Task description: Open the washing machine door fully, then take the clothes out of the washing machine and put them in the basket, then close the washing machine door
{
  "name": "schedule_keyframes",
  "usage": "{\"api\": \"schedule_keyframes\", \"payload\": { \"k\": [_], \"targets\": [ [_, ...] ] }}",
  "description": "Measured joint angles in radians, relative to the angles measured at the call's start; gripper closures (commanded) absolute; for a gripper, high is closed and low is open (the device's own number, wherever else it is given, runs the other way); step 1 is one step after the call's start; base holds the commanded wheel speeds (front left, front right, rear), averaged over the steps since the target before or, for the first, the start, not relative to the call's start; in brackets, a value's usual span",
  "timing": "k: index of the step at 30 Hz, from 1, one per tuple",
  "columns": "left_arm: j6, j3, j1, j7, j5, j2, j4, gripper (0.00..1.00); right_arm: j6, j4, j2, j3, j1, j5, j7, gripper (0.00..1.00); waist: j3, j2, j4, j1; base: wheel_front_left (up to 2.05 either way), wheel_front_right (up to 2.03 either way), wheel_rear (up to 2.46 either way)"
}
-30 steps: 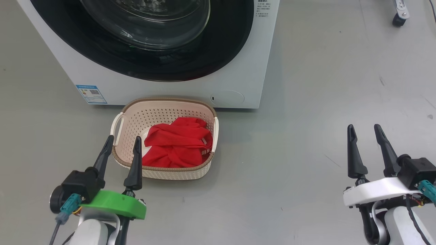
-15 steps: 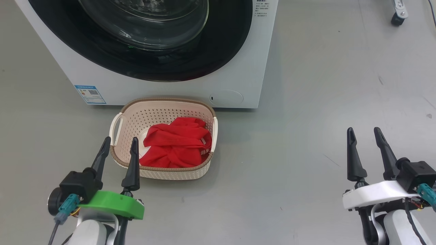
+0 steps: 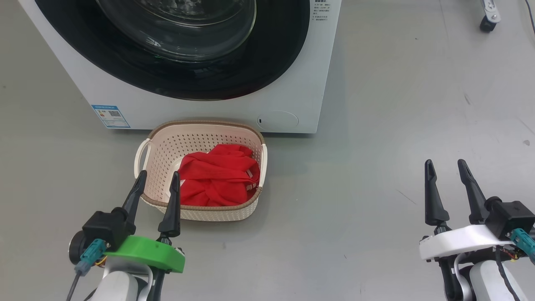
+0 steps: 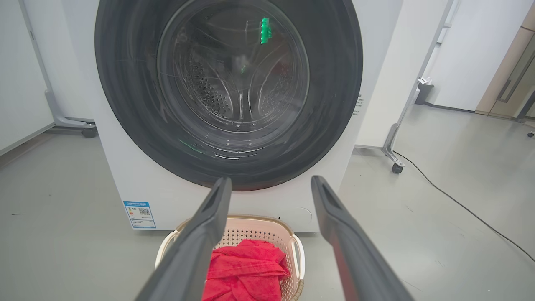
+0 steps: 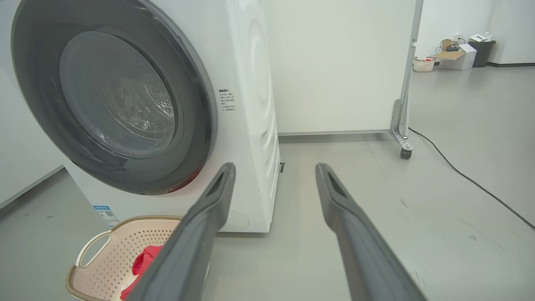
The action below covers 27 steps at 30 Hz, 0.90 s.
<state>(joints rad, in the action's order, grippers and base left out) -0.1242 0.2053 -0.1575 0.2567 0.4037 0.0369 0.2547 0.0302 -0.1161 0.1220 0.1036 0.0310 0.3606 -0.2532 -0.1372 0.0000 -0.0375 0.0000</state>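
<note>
**A:** Count with me: one washing machine, one washing machine door, one basket, two grippers.

**B:** And the clothes?

**A:** One bright red crumpled heap in the basket's right half. How many garments are in it, I can't tell. There are small white trim bands near its right edge.

**B:** Where's the basket?

**A:** On the grey floor, just in front of the machine's base. It's cream and perforated, with a brown rim and two side handles.

**B:** The door?

**A:** It has a wide glossy black rim and a clear glass bowl, and it lies flush against the white front. The dimpled drum shows through the glass. One blue label sits at the lower left corner.

**B:** Grippers?

**A:** The left gripper has its fingers spread with nothing between them, tips at the basket's near-left rim. Whether they touch it, I can't tell. The right gripper is spread too and empty, well apart over bare floor.
</note>
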Motion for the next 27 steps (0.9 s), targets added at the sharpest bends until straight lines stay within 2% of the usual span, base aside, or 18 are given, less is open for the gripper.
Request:
{"api": "schedule_keyframes", "payload": {
  "k": [23,24,27],
  "targets": [
    [0.0,0.024,0.0,0.0,0.02,0.014,-0.003,0.0,0.012,0.0,-0.017,-0.011,-0.002,-0.01,0.0,0.0,0.01,0.0,0.003,0.0,0.0,0.0,0.0],
    [0.0,0.026,0.001,0.0,0.02,0.012,0.007,1.0,0.012,-0.011,-0.02,-0.01,-0.002,-0.01,0.001,1.0,0.01,0.0,0.003,0.0,0.0,0.0,0.0],
    [0.0,0.029,0.016,0.0,0.02,0.005,0.04,1.0,0.012,-0.045,-0.033,-0.004,-0.016,-0.009,0.001,1.0,0.01,0.0,0.003,0.0,0.0,0.0,0.0]
  ]
}}
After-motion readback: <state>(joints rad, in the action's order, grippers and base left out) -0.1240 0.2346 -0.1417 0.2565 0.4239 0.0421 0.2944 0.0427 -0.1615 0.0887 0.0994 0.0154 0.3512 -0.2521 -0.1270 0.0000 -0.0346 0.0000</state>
